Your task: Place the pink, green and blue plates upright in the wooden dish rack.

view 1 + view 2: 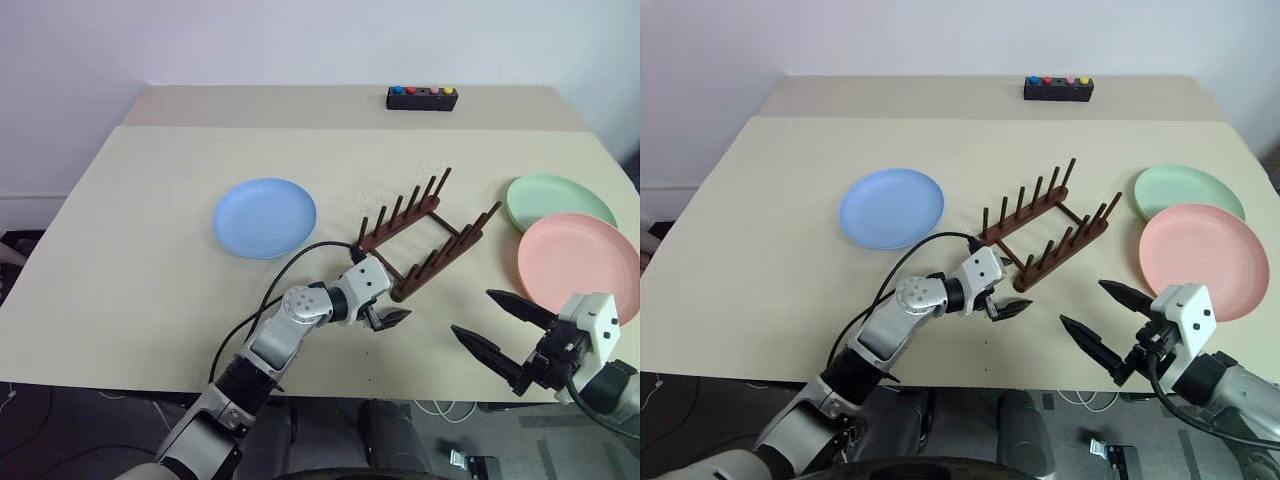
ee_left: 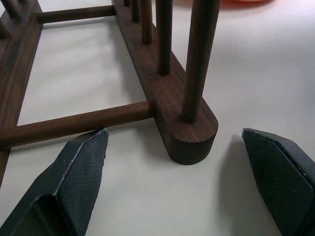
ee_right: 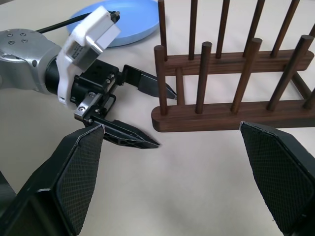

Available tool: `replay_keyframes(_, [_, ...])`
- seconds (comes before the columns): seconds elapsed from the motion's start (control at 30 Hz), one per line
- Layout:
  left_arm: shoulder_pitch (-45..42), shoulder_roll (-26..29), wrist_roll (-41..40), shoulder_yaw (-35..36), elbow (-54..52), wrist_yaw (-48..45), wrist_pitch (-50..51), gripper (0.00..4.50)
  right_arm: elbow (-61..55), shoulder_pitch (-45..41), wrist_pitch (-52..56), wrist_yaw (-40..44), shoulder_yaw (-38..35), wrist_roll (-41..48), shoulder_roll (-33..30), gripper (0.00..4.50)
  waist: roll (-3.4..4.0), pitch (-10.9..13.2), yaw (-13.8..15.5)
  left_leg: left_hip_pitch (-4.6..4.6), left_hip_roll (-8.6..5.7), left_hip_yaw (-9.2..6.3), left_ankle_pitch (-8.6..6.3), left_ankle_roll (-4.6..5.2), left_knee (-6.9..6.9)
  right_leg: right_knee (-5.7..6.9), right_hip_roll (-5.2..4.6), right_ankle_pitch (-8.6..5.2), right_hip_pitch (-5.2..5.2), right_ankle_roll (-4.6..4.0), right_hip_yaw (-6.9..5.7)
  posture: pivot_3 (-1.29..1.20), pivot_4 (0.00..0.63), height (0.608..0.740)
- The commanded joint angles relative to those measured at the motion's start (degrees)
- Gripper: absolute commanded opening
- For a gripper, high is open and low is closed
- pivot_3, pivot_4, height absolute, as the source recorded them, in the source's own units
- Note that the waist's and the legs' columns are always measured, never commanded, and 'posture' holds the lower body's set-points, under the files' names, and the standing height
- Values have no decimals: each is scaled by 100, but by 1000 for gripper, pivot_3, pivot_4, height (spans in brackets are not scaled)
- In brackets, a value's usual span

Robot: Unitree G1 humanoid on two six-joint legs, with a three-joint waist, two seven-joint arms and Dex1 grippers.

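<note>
With all three plates lying flat on the worktop (image 1: 120,250) — blue plate (image 1: 264,217) left of centre, green plate (image 1: 558,201) and pink plate (image 1: 577,262) at right — the empty, wide-open left pincer (image 1: 387,319) is hovering at the near end of the wooden dish rack (image 1: 425,236), risking nudging it askew, while the right pincer (image 1: 503,330) is gaping empty.

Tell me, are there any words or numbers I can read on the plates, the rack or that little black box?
No readable text anywhere.
Blue plate, green plate, pink plate: plain, no writing.
Wooden dish rack: bare wood, no label.
Black box: coloured buttons, red, blue, pink and yellow, with no letters to make out.
Left tool: its white housing bears a small marking, too small to read.
</note>
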Motion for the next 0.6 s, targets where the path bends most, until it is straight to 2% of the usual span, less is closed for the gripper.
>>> replay_keyframes(0.03, [36, -41, 83, -69, 206, 57, 157, 3656, -124, -37, -114, -12, -79, 7, 19, 4500, 0, -1, -4, 0, 0, 0, 0, 0, 1, 0, 0, 0, 0, 0, 0, 0, 150, 740])
replay_keyframes(0.2, [20, -41, 78, -23, 206, 106, 168, 1218, -65, -122, -135, 3, -21, -21, 16, 4500, 1, -1, -3, 0, 0, 0, -2, 3, 0, 0, 0, 0, -1, 3, 0, 0, 150, 740])
replay_keyframes(0.23, [12, -34, 89, -15, 204, 132, 165, 849, -52, -144, -138, 3, -3, -29, 19, 4500, 1, -2, -2, 0, 0, -1, -2, 3, 0, 0, 0, 0, 0, 3, 0, 0, 150, 740])
replay_keyframes(0.47, [-51, 148, 162, 30, 172, 92, 1, 849, -1, -227, -158, 10, 57, -64, 37, 4500, 1, -2, -9, 0, 0, -1, -2, 3, 1, -1, 0, -1, 0, 2, -1, 0, 150, 740])
replay_keyframes(0.6, [-67, 625, -6, 146, 40, -461, -502, 849, 15, -208, -175, 37, 35, -34, 38, 4500, 1, -2, -38, 1, 1, -1, -2, 3, -4, 1, 1, -1, -4, 2, -1, 0, 150, 740])
